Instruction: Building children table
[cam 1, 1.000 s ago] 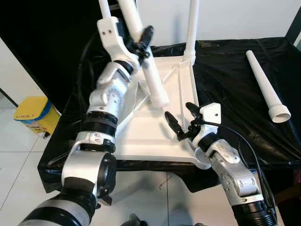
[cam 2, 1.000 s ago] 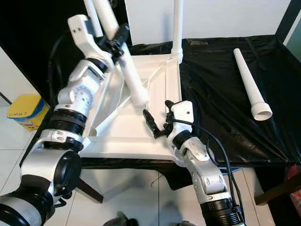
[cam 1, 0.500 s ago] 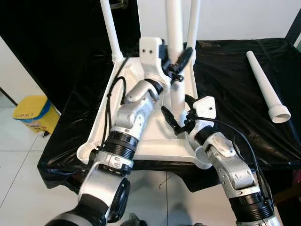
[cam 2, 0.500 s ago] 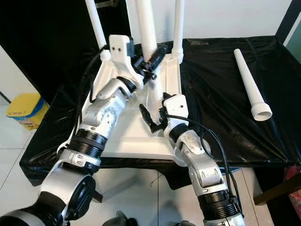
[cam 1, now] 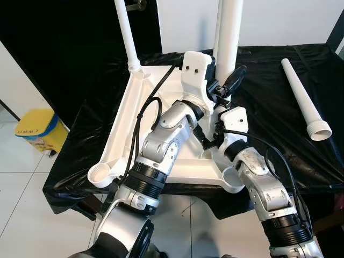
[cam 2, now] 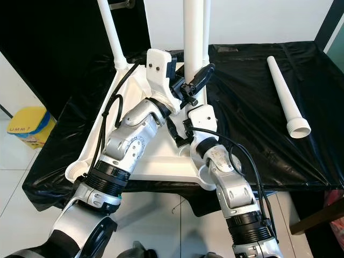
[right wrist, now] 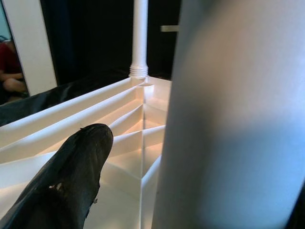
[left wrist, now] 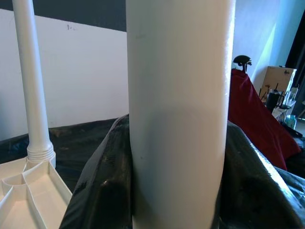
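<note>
The white table top (cam 1: pixel 134 115) lies upside down on a black-covered table, with a white leg (cam 1: pixel 124 32) standing in its far left corner. My left gripper (cam 1: pixel 226 86) is shut on another white leg (cam 1: pixel 229 32) and holds it upright over the top's right side. Its dark fingers (left wrist: pixel 102 191) flank that leg (left wrist: pixel 176 119). The leg's lower end is hidden behind my left arm. My right gripper (cam 2: pixel 177 134) is open low beside the held leg. One of its black fingers (right wrist: pixel 66 181) lies over the ribbed underside (right wrist: pixel 95 119). A further standing leg (cam 2: pixel 207 27) shows just behind the held one.
A loose white leg (cam 1: pixel 303 99) lies on the black cloth (cam 1: pixel 269 102) at the right. Round sockets sit at the near left corner (cam 1: pixel 101 174) and near right corner (cam 1: pixel 235 180). A yellow bin (cam 1: pixel 35 131) stands on the floor to the left.
My left arm has swung the leg from a tilt over the top's left part to upright at its right side. The right gripper has edged forward against the leg.
</note>
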